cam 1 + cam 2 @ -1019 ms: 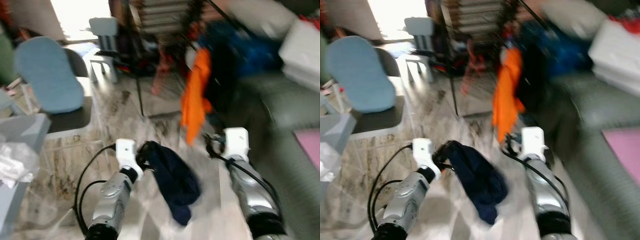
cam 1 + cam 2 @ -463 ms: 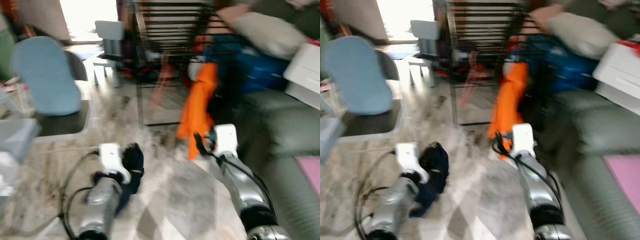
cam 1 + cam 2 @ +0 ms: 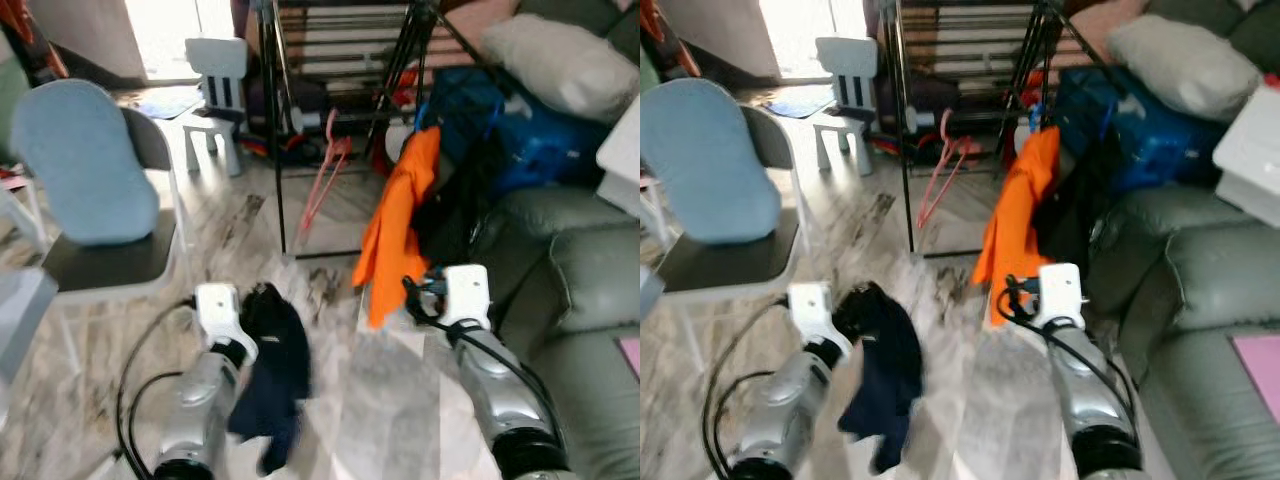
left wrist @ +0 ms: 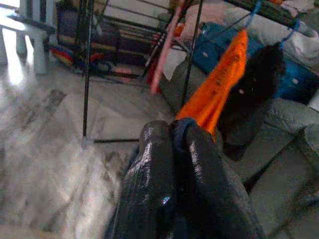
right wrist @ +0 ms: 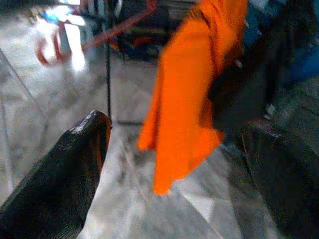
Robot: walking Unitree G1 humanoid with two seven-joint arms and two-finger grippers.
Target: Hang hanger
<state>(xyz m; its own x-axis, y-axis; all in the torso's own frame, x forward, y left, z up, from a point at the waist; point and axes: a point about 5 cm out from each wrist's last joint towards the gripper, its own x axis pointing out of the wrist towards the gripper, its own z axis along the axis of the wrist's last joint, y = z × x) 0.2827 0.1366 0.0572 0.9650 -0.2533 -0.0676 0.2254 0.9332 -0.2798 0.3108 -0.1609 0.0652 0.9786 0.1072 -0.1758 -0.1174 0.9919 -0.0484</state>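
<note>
Our left gripper (image 4: 172, 149) is clamping a navy cloth (image 3: 275, 370) that is dangling over the floor (image 3: 370, 390). Our right gripper (image 5: 174, 164) is hovering with fingers apart before an orange garment (image 5: 192, 94) hanging from the rack (image 3: 275, 120). Pink hangers (image 3: 325, 175) are dangling on that rack.

The robot has 2 silver, rounded metal forearms, each ending in a white boxy wrist block. Black cables loop beside the left arm and run along the right arm. The left gripper (image 4: 172, 189) and right gripper (image 5: 174, 164) each have 2 long, glossy black fingers.
</note>
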